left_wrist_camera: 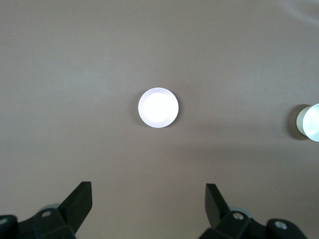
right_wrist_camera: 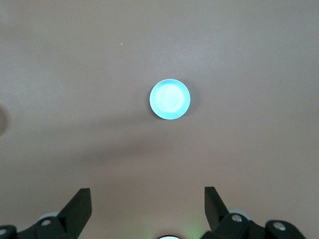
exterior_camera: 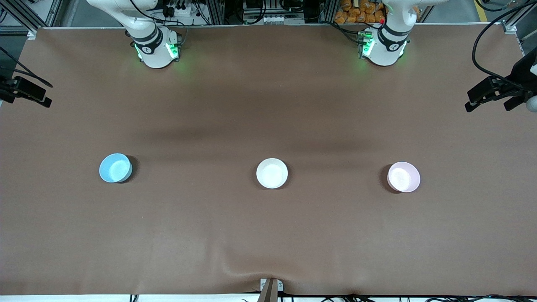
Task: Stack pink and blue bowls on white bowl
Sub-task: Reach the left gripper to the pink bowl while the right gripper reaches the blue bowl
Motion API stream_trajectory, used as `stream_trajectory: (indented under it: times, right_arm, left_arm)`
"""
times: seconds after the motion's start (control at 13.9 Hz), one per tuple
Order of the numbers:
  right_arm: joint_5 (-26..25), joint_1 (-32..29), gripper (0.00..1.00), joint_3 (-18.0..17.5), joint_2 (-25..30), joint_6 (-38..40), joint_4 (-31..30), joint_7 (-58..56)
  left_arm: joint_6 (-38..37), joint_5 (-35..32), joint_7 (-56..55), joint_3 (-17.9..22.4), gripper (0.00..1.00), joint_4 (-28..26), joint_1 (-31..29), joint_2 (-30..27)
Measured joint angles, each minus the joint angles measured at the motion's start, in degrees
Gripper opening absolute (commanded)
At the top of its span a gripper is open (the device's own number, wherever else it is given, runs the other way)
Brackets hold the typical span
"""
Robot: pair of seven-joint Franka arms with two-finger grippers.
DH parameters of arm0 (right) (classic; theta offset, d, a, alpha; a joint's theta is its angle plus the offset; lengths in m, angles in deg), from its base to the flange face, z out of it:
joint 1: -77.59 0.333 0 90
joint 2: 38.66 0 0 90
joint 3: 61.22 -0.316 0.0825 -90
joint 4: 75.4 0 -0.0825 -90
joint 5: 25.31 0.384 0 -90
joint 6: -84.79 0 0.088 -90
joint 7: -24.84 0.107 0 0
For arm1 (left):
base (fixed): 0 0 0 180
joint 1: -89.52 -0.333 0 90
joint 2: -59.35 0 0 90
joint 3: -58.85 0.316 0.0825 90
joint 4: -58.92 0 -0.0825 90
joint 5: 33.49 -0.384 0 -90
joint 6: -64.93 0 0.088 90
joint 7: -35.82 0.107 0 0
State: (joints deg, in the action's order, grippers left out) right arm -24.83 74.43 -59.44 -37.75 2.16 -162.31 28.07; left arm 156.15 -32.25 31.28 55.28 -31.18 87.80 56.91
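Observation:
Three bowls stand apart in a row on the brown table (exterior_camera: 268, 235). The blue bowl (exterior_camera: 115, 167) is toward the right arm's end, the white bowl (exterior_camera: 272, 173) in the middle, and the pink bowl (exterior_camera: 403, 177) toward the left arm's end. My left gripper (left_wrist_camera: 148, 199) is open and empty, high over the table, with the pink bowl (left_wrist_camera: 158, 107) below it and the white bowl (left_wrist_camera: 310, 122) at the view's edge. My right gripper (right_wrist_camera: 148, 201) is open and empty, high over the table, with the blue bowl (right_wrist_camera: 170, 99) below it. Both grippers show in the front view.
Both arm bases (exterior_camera: 157, 48) (exterior_camera: 384, 46) stand at the table's edge farthest from the front camera. My black grippers (exterior_camera: 25, 90) (exterior_camera: 499, 90) reach in at each end of the table. A small bracket (exterior_camera: 270, 287) sits at the near edge by a wrinkle in the cloth.

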Motion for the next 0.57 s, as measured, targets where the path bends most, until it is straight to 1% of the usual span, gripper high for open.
stream_trajectory:
  times: [0.57]
  right_arm:
    - [0.0, 0.0, 1.0, 0.0, 0.0, 0.0, 0.0, 0.0]
  left_arm:
    - [-0.1, 0.0, 0.0, 0.1, 1.0, -0.1, -0.4, 0.6]
